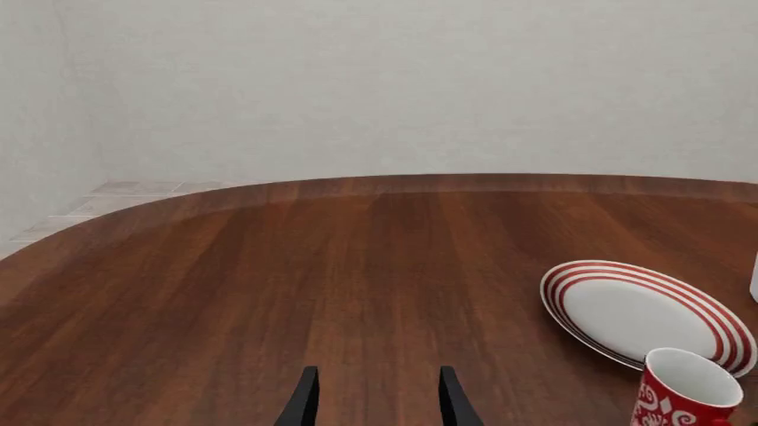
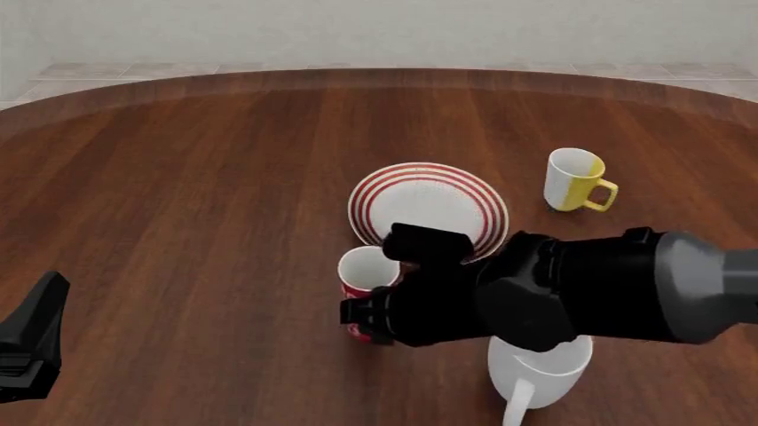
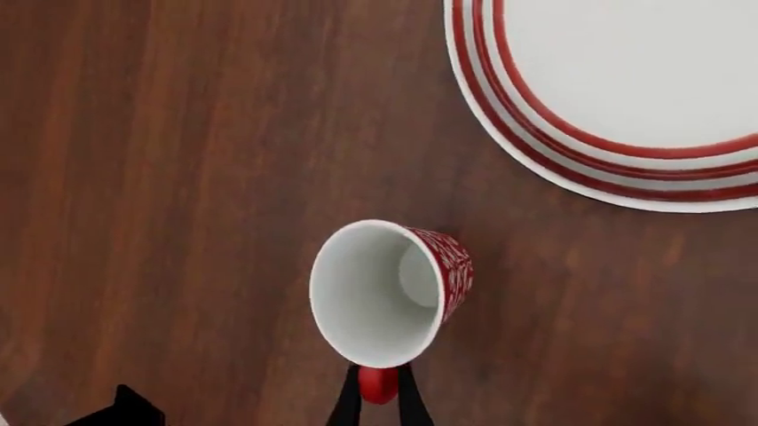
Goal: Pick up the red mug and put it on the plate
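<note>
Near table [image 2: 177,177] centre: mug [image 3: 385,293] upright beside plate [image 3: 616,98]; handle pinched by right gripper [image 3: 378,399] for lift. Left gripper [image 1: 376,399] parted, idle.

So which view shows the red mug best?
The right wrist view: the red mug shows whole from above, its handle between the right tool's fingers. The front view has the arm covering its lower half; the left wrist view cuts it at the corner.

Yellow-and-white mug [image 2: 576,179], white mug [image 2: 539,369], table [image 2: 190,204]

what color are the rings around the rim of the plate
Red, on the white plate; the right wrist view shows them best.
</note>
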